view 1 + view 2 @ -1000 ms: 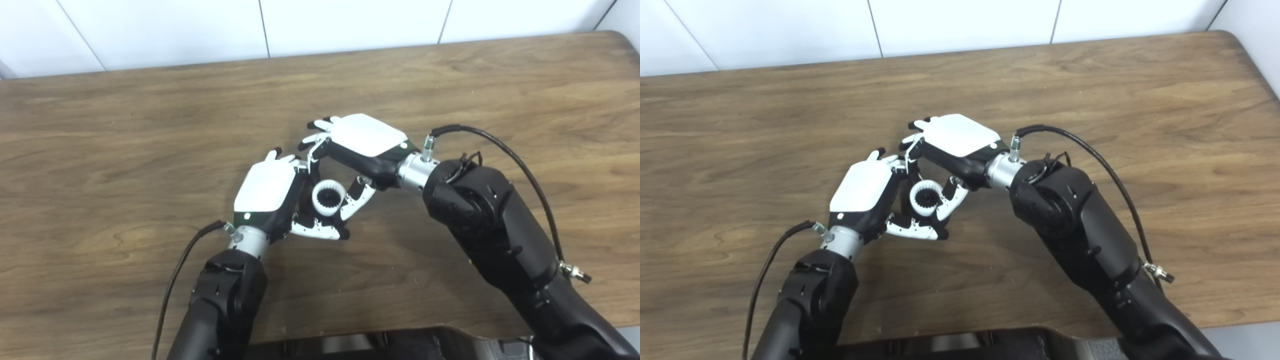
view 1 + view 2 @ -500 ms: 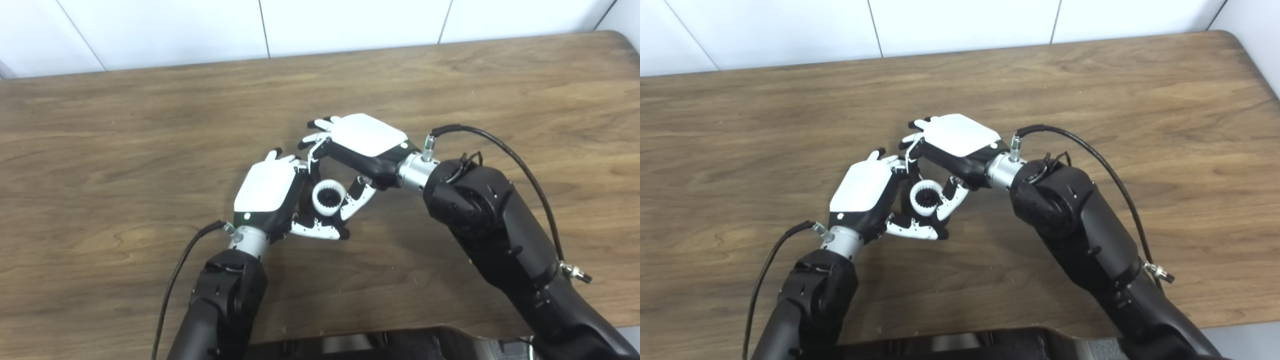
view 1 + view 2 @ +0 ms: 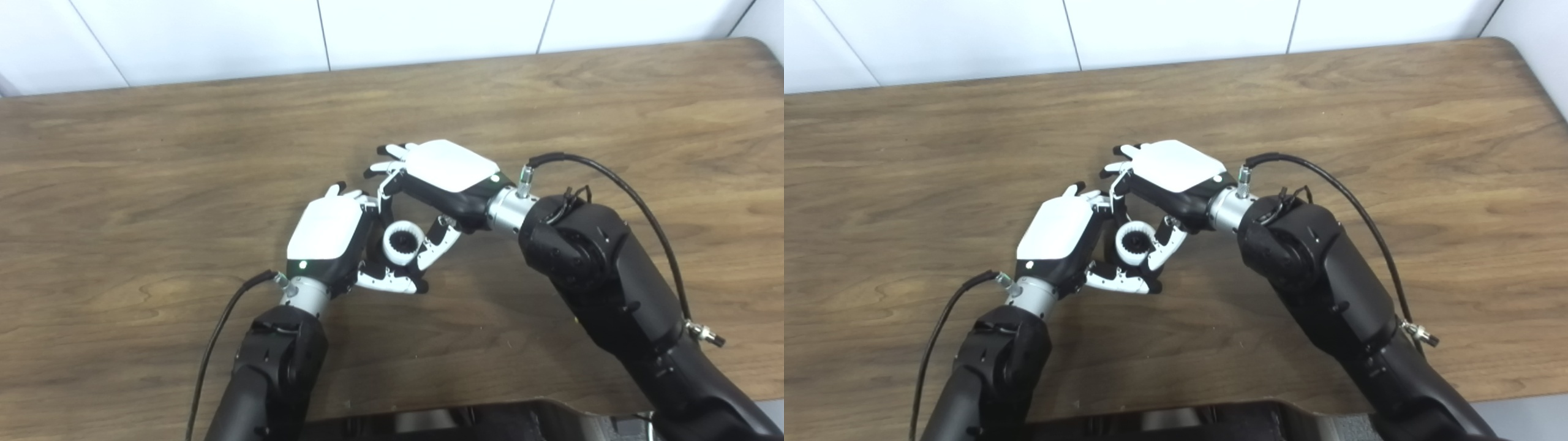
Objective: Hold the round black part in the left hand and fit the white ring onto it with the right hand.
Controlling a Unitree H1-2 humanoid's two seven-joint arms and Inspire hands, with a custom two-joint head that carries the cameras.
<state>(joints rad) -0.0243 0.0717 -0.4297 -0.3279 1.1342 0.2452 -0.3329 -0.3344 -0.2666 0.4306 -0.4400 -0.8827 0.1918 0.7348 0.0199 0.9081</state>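
Wood desk [image 3: 551,110]: left hand [image 3: 331,236] grips round black part [image 3: 403,244]; right hand [image 3: 441,177] pinches white ring [image 3: 392,251] seated around it, opening upward.

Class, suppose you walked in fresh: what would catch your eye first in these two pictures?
First, the left hand and right hand meeting at the middle of the brown wooden table. Between them sits a white ring around a round black part, both hands closed about it.
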